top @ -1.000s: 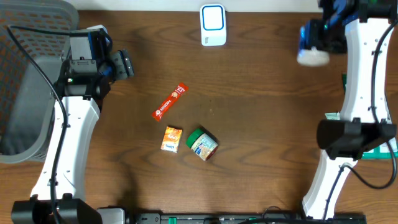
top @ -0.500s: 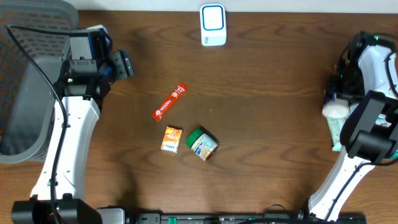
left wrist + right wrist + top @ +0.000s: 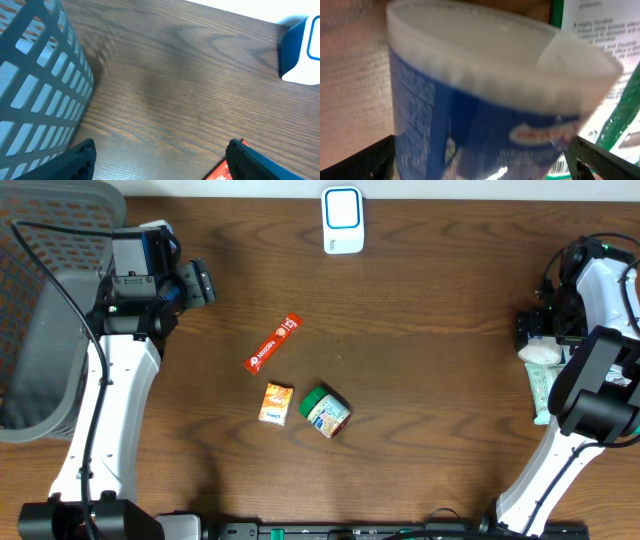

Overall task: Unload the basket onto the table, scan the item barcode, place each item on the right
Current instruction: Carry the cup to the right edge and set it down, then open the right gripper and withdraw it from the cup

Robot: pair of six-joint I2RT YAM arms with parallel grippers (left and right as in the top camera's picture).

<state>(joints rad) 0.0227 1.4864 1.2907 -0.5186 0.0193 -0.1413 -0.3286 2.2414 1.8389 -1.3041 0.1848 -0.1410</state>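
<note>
R end effector (image 3: pixel 537 335) at worktop's (image 3: pixel 420 380) right edge, blue tub (image 3: pixel 470 110) between its jaws; can't tell if gripped or let go. Prob. a drop spot by green packs (image 3: pixel 541 392). L end effector (image 3: pixel 160 160) spread, empty.

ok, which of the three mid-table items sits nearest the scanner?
The red stick sachet; the orange packet and green-lidded jar lie farther from the scanner.

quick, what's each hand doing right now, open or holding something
Left hand: open, nothing between its fingers.
Right hand: a blue tub sits between its fingers; gripped or loose, cannot tell.
</note>
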